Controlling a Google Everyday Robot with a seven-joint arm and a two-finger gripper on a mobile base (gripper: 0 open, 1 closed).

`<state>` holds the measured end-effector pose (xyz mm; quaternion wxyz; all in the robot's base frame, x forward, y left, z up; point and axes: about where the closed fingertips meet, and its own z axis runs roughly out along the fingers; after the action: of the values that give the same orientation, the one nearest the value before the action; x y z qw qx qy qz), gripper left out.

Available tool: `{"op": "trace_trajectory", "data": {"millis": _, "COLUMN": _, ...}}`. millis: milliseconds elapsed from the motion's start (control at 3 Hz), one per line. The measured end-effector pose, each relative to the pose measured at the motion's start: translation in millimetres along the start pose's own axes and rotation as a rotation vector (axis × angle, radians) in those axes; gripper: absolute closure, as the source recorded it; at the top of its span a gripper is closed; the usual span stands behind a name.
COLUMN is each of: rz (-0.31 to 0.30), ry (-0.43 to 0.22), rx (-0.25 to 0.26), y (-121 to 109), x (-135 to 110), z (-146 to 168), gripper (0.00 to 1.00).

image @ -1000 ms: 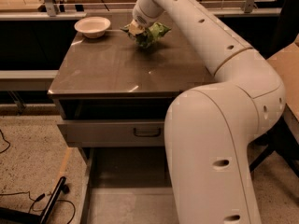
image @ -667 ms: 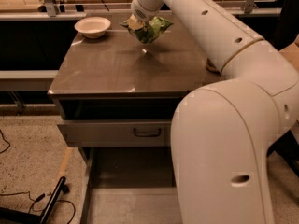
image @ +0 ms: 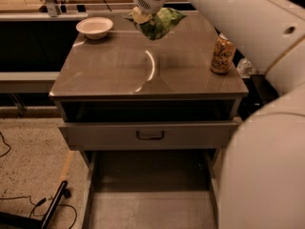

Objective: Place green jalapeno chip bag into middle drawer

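The green jalapeno chip bag (image: 159,23) hangs in the air above the back of the cabinet top, held by my gripper (image: 143,17), which is shut on its upper left part. The white arm reaches in from the upper right. The middle drawer (image: 150,194) is pulled far out below the cabinet at the bottom of the view, showing a flat grey floor and thin side walls. Nothing lies in the part of it that shows. The bag is well above and behind that drawer.
A white bowl (image: 94,26) sits at the back left of the cabinet top (image: 119,70). An orange-tan soda can (image: 222,55) stands near the right edge. A drawer with a grey front panel and dark handle (image: 150,135) is slightly out. A black cable lies on the floor at left.
The bag has been lifted higher and carried a little way in my gripper. The arm has shifted aside, so the soda can and the open drawer now show.
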<state>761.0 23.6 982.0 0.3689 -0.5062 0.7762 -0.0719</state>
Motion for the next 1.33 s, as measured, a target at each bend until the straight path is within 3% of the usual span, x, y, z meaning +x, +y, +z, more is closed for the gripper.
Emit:
{"op": "trace_trajectory", "data": {"millis": 667, "rz": 0.097, "ry": 0.029, "rx": 0.032, "y": 42, "x": 49, "z": -117, "gripper": 1.0}}
{"op": "trace_trajectory", "data": {"millis": 1333, "rz": 0.342, "ry": 0.009, "rx": -0.022, "y": 87, "x": 165, "z": -135, "gripper": 1.0}}
